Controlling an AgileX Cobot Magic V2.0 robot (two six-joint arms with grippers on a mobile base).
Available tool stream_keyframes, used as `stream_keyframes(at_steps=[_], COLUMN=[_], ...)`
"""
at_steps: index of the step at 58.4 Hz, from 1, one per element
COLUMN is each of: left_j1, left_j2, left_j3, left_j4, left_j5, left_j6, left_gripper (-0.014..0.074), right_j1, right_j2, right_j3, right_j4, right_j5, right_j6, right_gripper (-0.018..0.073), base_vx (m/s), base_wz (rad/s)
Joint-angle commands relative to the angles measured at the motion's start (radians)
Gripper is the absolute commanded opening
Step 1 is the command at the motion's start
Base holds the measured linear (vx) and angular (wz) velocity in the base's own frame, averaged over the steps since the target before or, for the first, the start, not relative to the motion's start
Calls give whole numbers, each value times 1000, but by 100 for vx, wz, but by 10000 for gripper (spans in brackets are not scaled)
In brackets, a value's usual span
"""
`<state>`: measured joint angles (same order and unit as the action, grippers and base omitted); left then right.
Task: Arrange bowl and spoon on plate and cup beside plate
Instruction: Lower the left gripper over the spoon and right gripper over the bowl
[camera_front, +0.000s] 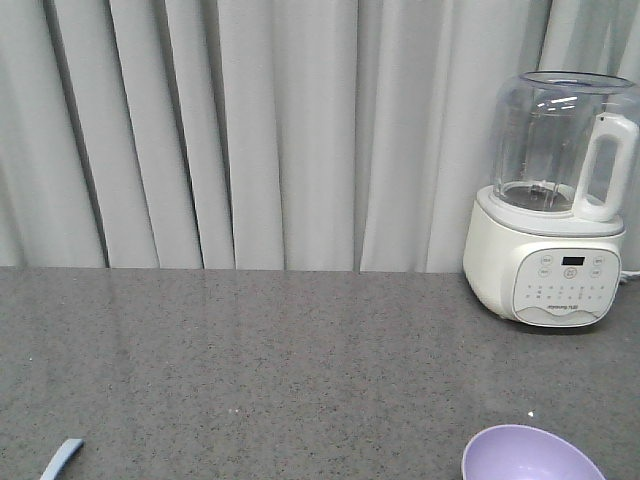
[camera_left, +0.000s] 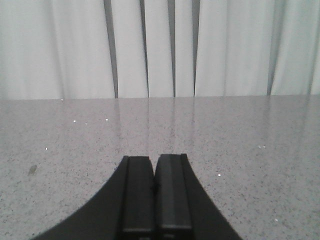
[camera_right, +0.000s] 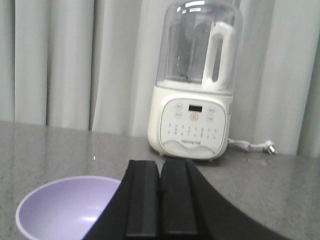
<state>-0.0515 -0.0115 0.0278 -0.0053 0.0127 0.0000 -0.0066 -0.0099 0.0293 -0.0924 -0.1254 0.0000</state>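
At the left of the front view, only the end of the spoon is seen. It is pale blue, it lies on the grey speckled desk near the front left corner, and it is cut by the lower edge of the picture. In the left wrist view, the left fingers are shown black and pressed together, with only a thin seam between them. They are held over bare desk surface and pointed toward the back edge, where a pale pleated curtain hangs.

Further right, the bowl is found near the front right part of the desk, well apart from the spoon. It stands upright and its lavender inside is visible. In the right wrist view, the right fingers are also pressed together, and the right side of the bowl's rim is covered by their dark body. Whether the bowl is touched cannot be told.

Toward the back right corner, a white kitchen appliance with a clear jug and a white handle is placed close to the curtain, its control panel turned to the front. A white cord is laid on the desk at its right side
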Motion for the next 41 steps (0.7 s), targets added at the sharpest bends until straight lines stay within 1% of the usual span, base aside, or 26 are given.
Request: stream_keyframes(at_steps=[1, 7, 9, 11, 14, 21, 26, 29, 34, 38, 41], left_j1=[3, 3, 3, 3, 3, 3, 3, 3, 3, 3, 3], left_j2=[-12, -12, -12, -12, -12, 10, 78, 137, 227, 285, 326], left_j3=[17, 1, -22, -63, -131, -335, -462, -534, -604, -614, -613], left_j4=[-9, -9, -9, -8, -9, 5, 34, 52, 52, 51, 44], left_j5=[-166, -322, -336, -326, -283, -134, 5, 87, 157, 168, 176], left_j6=[0, 0, 0, 0, 15, 87, 139, 142, 142, 139, 119], left_gripper=[-6, -6, -6, -4, -3, 0, 6, 8, 15, 32, 52], right_j1=[-6, -6, -6, -6, -6, -6, -6, -6, -6, -6, -6], right_j2=[-16, -12, -2, 14, 58, 202, 324, 375, 466, 518, 554], right_j3=[14, -51, -98, -148, -241, -473, -583, -620, -647, -649, -649], right_j4=[0, 33, 44, 44, 44, 44, 44, 44, 44, 44, 44], right_j5=[-132, -124, -108, -83, -15, 138, 176, 176, 172, 174, 184], right_j6=[0, 0, 0, 0, 0, -12, -12, -12, -12, -11, -11], right_gripper=[-9, -9, -9, -9, -9, -9, -9, -9, -7, -4, -1], base_vx=[0, 0, 0, 0, 0, 0, 0, 0, 0, 0, 0], base_wz=[0, 0, 0, 0, 0, 0, 0, 0, 0, 0, 0])
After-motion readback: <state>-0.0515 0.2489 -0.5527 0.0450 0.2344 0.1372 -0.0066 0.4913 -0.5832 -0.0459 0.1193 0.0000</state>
